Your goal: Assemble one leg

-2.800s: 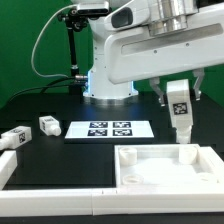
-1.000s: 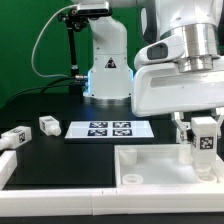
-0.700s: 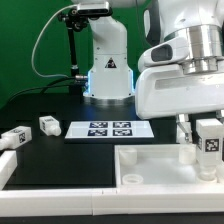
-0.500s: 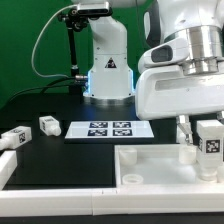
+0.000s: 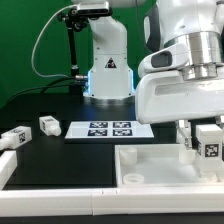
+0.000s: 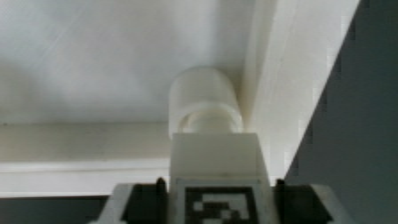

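My gripper is shut on a leg, a small white post with a black-and-white tag on its face. It holds the leg over the near right corner of the large white tray-like piece, at the exterior view's right. In the wrist view the leg runs from between my fingers to a round white post in the tray's corner. Whether they touch I cannot tell. Two more legs lie on the black table at the exterior view's left.
The marker board lies flat on the table behind the tray. A white frame edge borders the table at the exterior view's left and front. The robot base stands at the back with cables beside it.
My gripper has carried the leg toward the exterior view's right and lower, from above the tray's far rim to its near right corner. The two loose legs have not moved.
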Controlling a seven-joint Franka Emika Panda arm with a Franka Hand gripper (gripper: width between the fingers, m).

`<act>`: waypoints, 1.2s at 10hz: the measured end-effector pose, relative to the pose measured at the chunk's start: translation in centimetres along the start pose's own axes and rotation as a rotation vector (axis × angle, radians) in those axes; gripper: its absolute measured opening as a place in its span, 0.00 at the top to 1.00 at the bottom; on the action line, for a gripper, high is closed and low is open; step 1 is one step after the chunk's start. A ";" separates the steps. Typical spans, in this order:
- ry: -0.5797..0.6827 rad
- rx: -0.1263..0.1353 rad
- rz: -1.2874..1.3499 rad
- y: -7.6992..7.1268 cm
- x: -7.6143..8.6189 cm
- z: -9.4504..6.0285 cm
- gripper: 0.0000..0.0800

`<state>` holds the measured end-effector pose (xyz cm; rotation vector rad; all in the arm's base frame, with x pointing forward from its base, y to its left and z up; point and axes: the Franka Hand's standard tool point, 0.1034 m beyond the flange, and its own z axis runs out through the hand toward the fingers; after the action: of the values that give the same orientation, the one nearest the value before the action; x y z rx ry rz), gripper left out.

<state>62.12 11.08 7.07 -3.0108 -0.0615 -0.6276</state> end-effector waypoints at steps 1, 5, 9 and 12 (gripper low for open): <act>-0.004 -0.001 -0.009 0.1 -0.2 0.3 0.64; -0.004 -0.002 -0.076 0.0 -0.2 0.9 0.64; -0.071 0.004 -0.065 0.2 0.2 0.2 0.30; -0.300 0.022 -0.042 0.5 1.5 -0.7 0.19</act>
<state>63.26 10.54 8.34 -3.0620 -0.1458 -0.1713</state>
